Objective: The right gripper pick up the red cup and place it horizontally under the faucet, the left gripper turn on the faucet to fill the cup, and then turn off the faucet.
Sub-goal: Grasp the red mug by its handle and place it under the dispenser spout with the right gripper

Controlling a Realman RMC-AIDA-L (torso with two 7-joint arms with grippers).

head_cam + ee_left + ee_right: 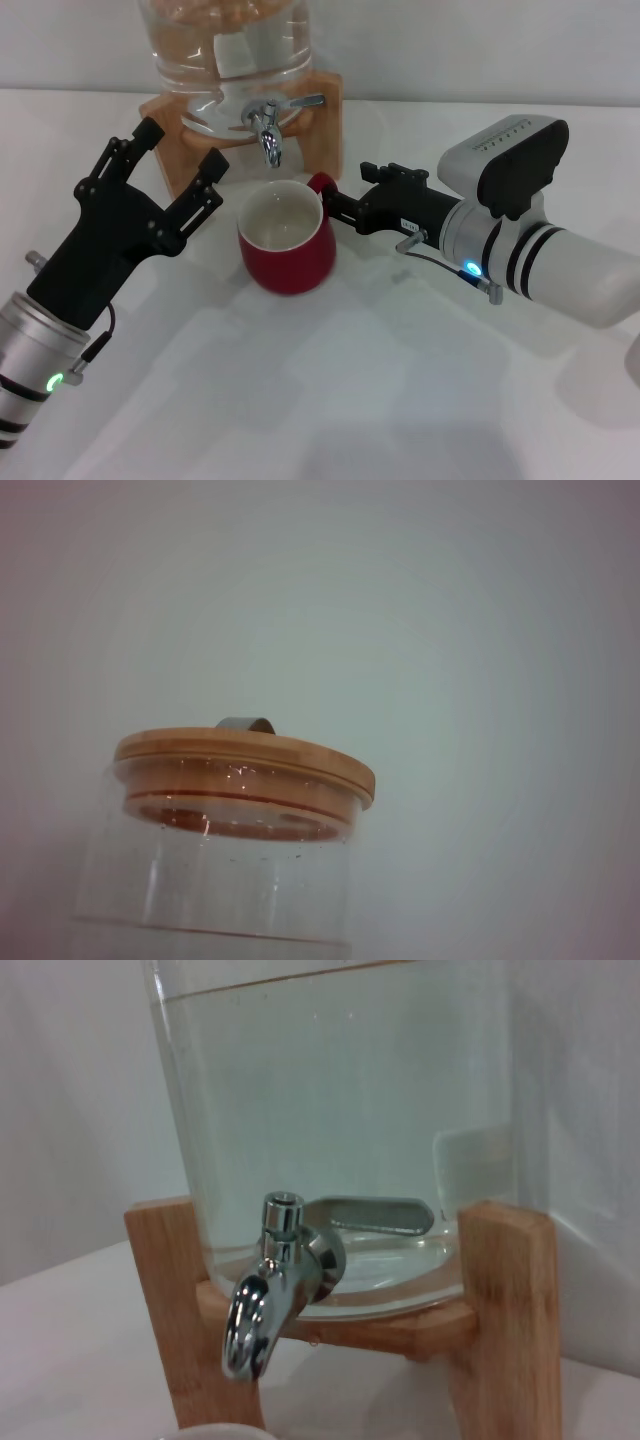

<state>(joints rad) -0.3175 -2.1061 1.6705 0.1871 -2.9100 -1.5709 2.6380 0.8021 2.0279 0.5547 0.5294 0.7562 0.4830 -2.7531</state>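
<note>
Red cup [287, 243] stands upright on the white table [330, 400], just below the faucet [268, 130] spout, at about 6 o'clock from it. Cup looks empty. Your right gripper [335, 200] sits at the cup's 3 o'clock, fingers part open at the small handle. Left gripper [180, 165] waits at 9 o'clock, fingers spread, apart from the tap. I'd say placing is about done; next you draw the right gripper back from the cup.

No text, label, brand or number can be read; a small white tag on the right gripper [345, 208] is illegible.
</note>
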